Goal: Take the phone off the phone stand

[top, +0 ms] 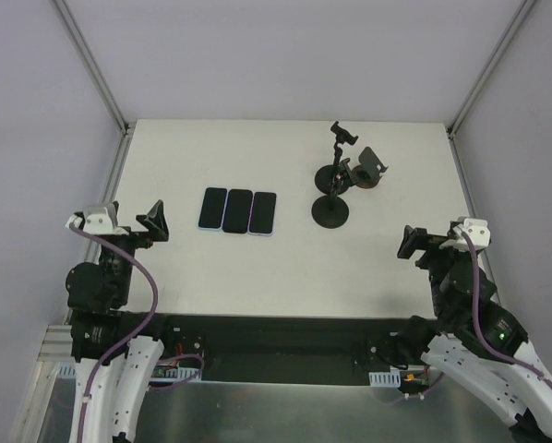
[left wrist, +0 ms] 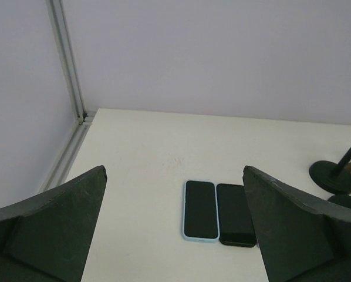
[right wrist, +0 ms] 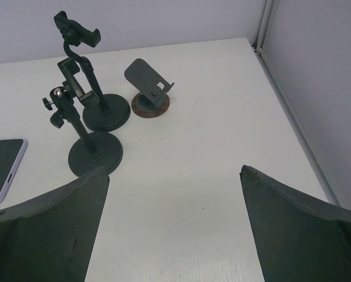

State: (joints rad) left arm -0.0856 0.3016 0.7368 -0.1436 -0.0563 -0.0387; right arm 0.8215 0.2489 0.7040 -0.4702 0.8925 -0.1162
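Three phones lie flat side by side on the white table: a blue-cased one [top: 213, 209], a black one [top: 237, 211] and a lilac-cased one [top: 262, 213]. Two black pole stands on round bases [top: 330, 212] [top: 331, 177] and a small grey folding stand [top: 371, 169] stand at the back right; none holds a phone. My left gripper [top: 133, 226] is open and empty, near-left of the phones. My right gripper [top: 438, 242] is open and empty, near-right of the stands. The left wrist view shows the blue-cased phone [left wrist: 200, 209] and the black phone [left wrist: 235, 214] ahead.
The right wrist view shows the tall clamp stand [right wrist: 76, 32], the shorter pole stand base [right wrist: 95, 154], the folding stand [right wrist: 148, 82] and one phone's edge [right wrist: 2, 169]. Pale walls with metal corner posts [top: 96, 69] enclose the table.
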